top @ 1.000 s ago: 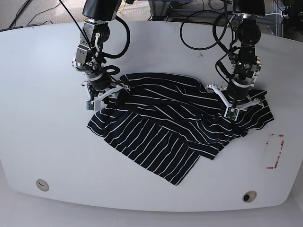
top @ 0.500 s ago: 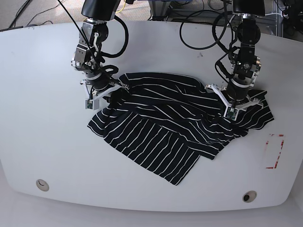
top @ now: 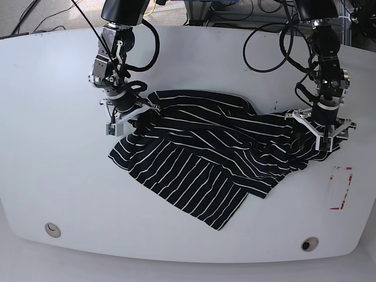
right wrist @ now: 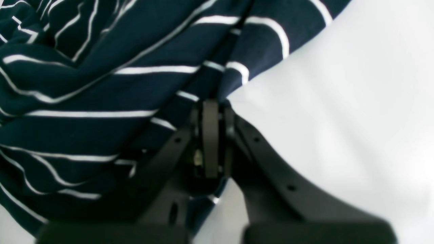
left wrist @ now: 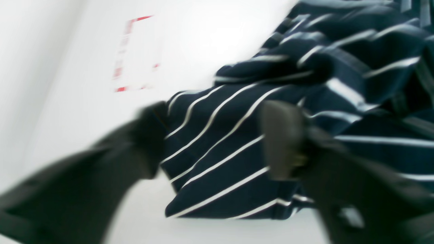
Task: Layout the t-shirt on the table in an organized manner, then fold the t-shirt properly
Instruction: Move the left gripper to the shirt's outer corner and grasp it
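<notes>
Lying rumpled across the middle of the large smooth white table (top: 59,76) with rounded corners is the dark navy short-sleeved cloth t-shirt (top: 211,158) with thin white stripes, one broad flap spread toward the near edge and the rest bunched in folds between the two arms. The right gripper (right wrist: 211,112), on the left side of the base view, has its black fingers pressed together, and in its wrist view a fold of the striped cloth runs right down into the pinch, so it is clamped on the t-shirt's edge where the fabric meets bare tabletop. The left gripper (left wrist: 217,135), on the base view's right, stands with its jaws spread wide; its wrist view is blurred, but one dark finger (left wrist: 149,135) sits at the cloth's outer edge over the white surface and the other is over the striped fabric, with a stretch of cloth showing between them and nothing gripped. Whether the fingertips touch the cloth I cannot tell through the blur. Just beyond that end of the garment there is a small red-outlined rectangle mark (top: 342,188) on the tabletop, clear of the fabric. Two small round fittings (top: 52,230) sit near the table's front edge, well apart from the shirt. Black cables (top: 267,56) loop above the table behind the arms.
</notes>
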